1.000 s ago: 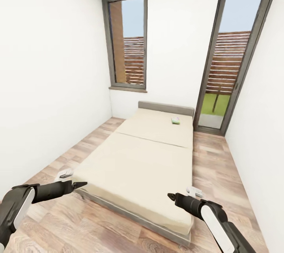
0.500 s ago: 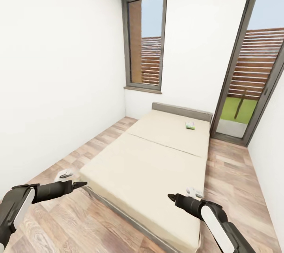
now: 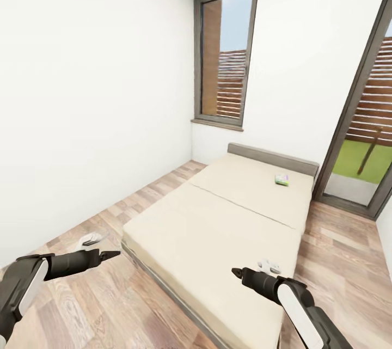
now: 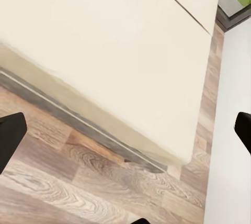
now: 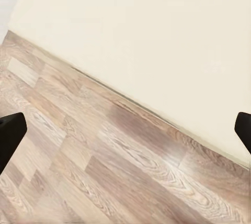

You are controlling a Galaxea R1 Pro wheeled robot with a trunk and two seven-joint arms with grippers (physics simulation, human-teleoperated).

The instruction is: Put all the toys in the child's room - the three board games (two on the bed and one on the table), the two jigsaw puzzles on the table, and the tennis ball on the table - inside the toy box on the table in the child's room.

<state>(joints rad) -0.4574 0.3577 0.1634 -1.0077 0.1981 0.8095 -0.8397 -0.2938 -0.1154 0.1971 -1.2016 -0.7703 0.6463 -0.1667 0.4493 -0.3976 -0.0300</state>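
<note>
Found the black, pointed left gripper (image 3: 109, 255) at the lower left of the head view and the matching black right gripper (image 3: 237, 271) at the lower centre-right. Hung both low, the left over the pale wood-plank floor (image 3: 136, 305), the right over the near corner of the bed. Caught dark fingertips at opposite edges of each wrist view, well apart, with nothing between them; judged both claws released and grasping nothing.

Looked past them onto the low wide bed with the beige sheet and dark grey frame (image 3: 218, 229). Ran its long axis from the lower centre of the frame up toward the right, ending at the grey headboard (image 3: 272, 155).

Spotted the small flat white-and-green board game box (image 3: 282, 179) lying on the sheet right of centre, just short of the headboard and near the bed's right edge. Lay up and slightly right of the right gripper, well apart from both claws, with the bed's length between. Reckoned the right arm the nearer one. Could not tell the box's own long axis at that size.

Counted two grippers, one bed, one game box on the sheet, one tall dark-framed window (image 3: 226, 55) at upper centre, and one dark-framed glass door (image 3: 365, 120) at the right edge.
</note>
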